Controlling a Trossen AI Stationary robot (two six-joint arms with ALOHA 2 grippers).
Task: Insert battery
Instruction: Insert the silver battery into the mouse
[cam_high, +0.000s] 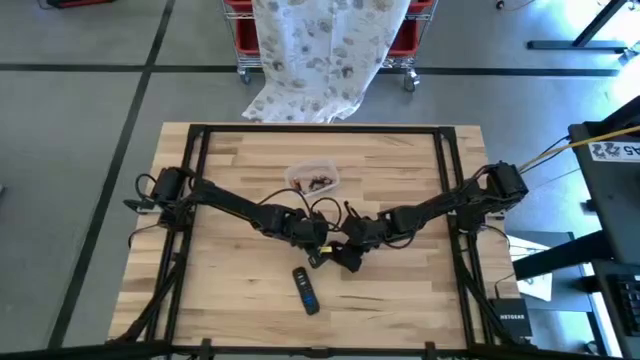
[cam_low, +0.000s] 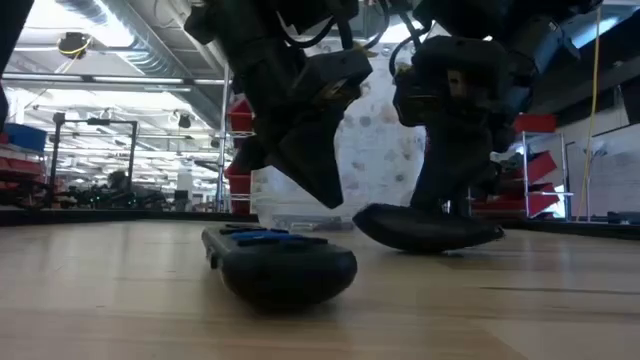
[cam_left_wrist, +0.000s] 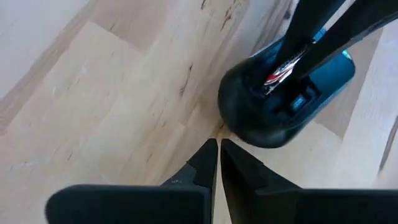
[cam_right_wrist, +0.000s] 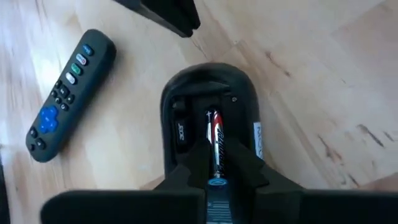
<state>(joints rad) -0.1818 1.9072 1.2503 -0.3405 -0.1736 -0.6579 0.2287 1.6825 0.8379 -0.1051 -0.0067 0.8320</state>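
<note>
A black computer mouse (cam_right_wrist: 211, 99) lies upside down at the table's middle, its battery bay open upward. My right gripper (cam_right_wrist: 215, 163) stands over it, shut on a red, black and silver battery (cam_right_wrist: 214, 140). My left gripper (cam_left_wrist: 218, 149) is shut on nothing; it hangs just left of the mouse (cam_left_wrist: 280, 106), tips close to the wood. In the high view the two grippers meet at the centre, left (cam_high: 318, 252) and right (cam_high: 350, 252). A black remote (cam_right_wrist: 68, 93) rests flat on the table nearer the front edge. My right gripper pinches the battery between its two fingers near the end closest to the wrist (cam_right_wrist: 216, 174). The fingers come from above, slanting down, and lie along the battery. The battery's far end (cam_right_wrist: 212, 118) points down into the mouse's open bay; I cannot tell whether it touches the bay.
A clear plastic tub (cam_high: 313, 180) with small dark items stands behind the grippers toward the far edge. The remote (cam_high: 305, 290) lies just in front of the mouse. A black frame (cam_high: 200, 140) runs along the table's edges. Bare wood lies to both sides.
</note>
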